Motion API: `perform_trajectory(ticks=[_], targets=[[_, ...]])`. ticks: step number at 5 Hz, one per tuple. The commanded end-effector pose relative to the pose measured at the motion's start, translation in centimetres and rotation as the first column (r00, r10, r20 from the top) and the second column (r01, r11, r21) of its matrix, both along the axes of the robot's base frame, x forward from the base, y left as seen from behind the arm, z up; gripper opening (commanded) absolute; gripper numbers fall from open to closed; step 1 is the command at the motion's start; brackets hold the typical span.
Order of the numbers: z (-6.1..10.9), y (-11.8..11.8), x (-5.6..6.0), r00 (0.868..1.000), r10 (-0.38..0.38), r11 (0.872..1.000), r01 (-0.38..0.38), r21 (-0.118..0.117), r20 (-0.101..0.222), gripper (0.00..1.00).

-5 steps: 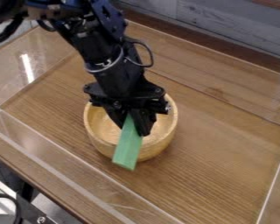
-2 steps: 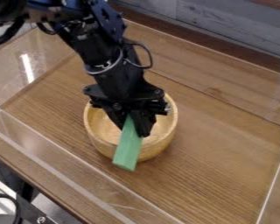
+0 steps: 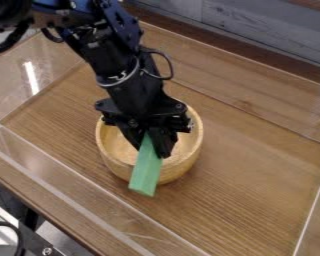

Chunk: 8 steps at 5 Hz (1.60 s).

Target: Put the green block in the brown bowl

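A long, flat green block (image 3: 148, 166) slants down across the near rim of the brown bowl (image 3: 119, 152), its lower end sticking out past the rim over the table. My black gripper (image 3: 149, 132) hangs over the bowl's middle, shut on the upper end of the block. The block's top end is hidden between the fingers. The bowl is round, light wood with thick walls, and sits in the middle of the wooden tabletop.
A clear-walled enclosure rims the wooden table (image 3: 256, 150), with its edges along the front and right. A grey plank wall (image 3: 256, 30) stands at the back. Cables (image 3: 5, 35) hang at the far left.
The arm and the green block have shifted very slightly; the grip stays the same.
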State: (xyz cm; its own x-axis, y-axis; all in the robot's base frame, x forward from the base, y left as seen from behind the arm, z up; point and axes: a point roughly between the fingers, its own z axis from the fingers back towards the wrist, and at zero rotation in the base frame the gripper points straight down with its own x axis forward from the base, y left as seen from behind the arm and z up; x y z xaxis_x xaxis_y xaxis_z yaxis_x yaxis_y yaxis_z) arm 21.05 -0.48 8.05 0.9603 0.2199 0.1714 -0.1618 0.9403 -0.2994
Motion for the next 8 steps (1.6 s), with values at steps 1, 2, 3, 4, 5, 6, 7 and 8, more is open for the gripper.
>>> perform_trajectory(ticks=[1, 2, 3, 4, 5, 6, 7, 8], targets=[[0.48, 0.27, 0.53, 1.000, 0.015, 1.000, -0.015, -0.001, 0.022, 0.00], [0.45, 0.31, 0.55, 1.000, 0.020, 1.000, -0.020, -0.005, 0.020, 0.00], [0.43, 0.35, 0.58, 1.000, 0.025, 1.000, -0.025, -0.008, 0.018, 0.00], [0.39, 0.39, 0.60, 0.999, 0.031, 0.999, -0.030, -0.012, 0.016, 0.00], [0.38, 0.43, 0.62, 0.999, 0.036, 0.999, -0.036, -0.015, 0.015, 0.00], [0.36, 0.47, 0.64, 0.999, 0.041, 0.999, -0.041, -0.018, 0.013, 0.00], [0.32, 0.51, 0.66, 0.999, 0.046, 0.999, -0.046, -0.021, 0.011, 0.00], [0.29, 0.55, 0.67, 0.999, 0.051, 0.998, -0.051, -0.024, 0.008, 0.00]])
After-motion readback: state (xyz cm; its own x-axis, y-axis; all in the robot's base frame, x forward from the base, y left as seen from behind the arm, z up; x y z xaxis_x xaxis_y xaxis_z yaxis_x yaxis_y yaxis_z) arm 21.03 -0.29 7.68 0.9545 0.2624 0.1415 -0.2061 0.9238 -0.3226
